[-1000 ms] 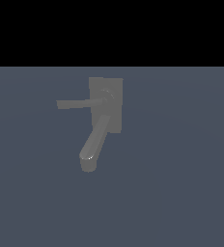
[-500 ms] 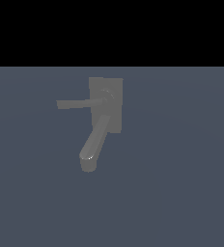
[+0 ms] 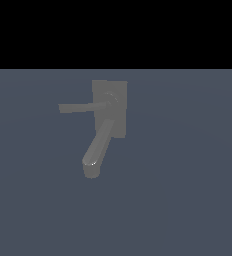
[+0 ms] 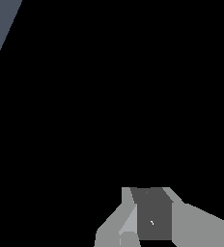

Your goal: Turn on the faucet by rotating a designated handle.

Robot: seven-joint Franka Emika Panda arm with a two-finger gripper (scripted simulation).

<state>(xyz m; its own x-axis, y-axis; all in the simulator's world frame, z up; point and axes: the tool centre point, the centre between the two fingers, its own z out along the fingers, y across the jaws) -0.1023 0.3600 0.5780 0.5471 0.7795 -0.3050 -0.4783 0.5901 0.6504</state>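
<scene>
The matte grey faucet (image 3: 119, 120) lies on the blue-grey ground in the exterior view, its flat rectangular back plate behind the other parts. The thick rounded spout (image 3: 98, 146) slants down toward the exterior view's left. The handle (image 3: 77, 107), a thin straight bar, runs level from the round hub (image 3: 109, 100) toward the exterior view's left. Neither arm nor gripper appears in the exterior view. In the wrist view my gripper (image 4: 150, 193) shows only as grey fingers (image 4: 128, 217) standing apart, with a dark grey block-like part between them. The faucet is out of the wrist view.
The blue-grey ground (image 3: 188, 190) spreads all around the faucet and ends at a black background. The wrist view is almost all black, with a sliver of the ground (image 4: 0, 24) in one corner.
</scene>
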